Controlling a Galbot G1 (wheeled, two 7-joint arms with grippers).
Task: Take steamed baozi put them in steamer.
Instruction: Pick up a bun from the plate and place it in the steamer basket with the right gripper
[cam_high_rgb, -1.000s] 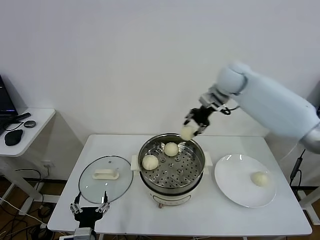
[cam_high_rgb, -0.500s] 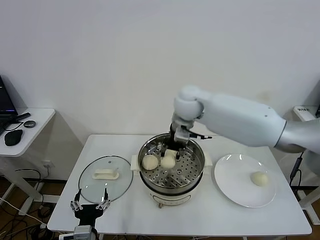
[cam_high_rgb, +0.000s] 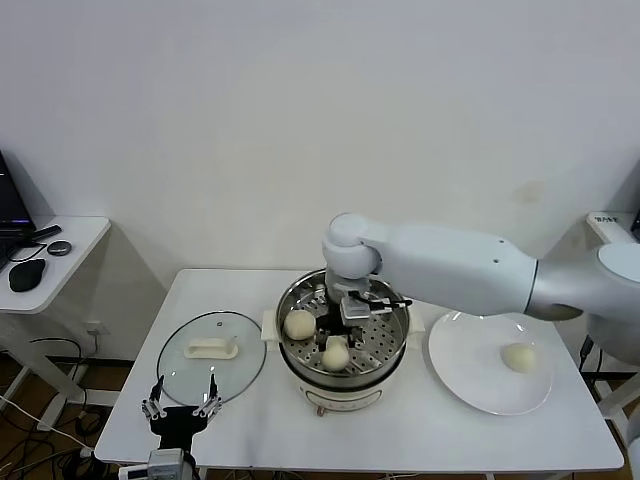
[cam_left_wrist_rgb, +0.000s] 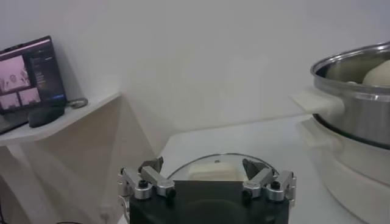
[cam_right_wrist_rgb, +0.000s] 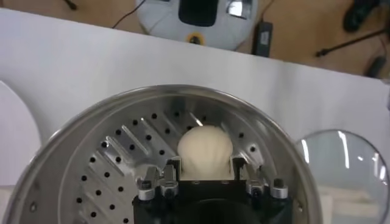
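The right claw (cam_high_rgb: 337, 338) was lowered into the steamer (cam_high_rgb: 394, 345) at the middle of the table (cam_high_rgb: 450, 430), its fingers (cam_right_wrist_rgb: 174, 167) clamped on a baozi (cam_right_wrist_rgb: 205, 151) held low over the perforated tray (cam_right_wrist_rgb: 122, 152) toward the near side. A second baozi (cam_high_rgb: 300, 323) was seen lying on the tray at the left of the pot, close beside the claw. Another baozi (cam_high_rgb: 518, 356) lay on the white plate (cam_high_rgb: 470, 385) to the right of the steamer. The glass lid (cam_high_rgb: 235, 375) lay flat to the left of the steamer. The left claw (cam_left_wrist_rgb: 206, 181) was parked at the near left table edge, just before the lid, fingers (cam_left_wrist_rgb: 151, 165) spread apart
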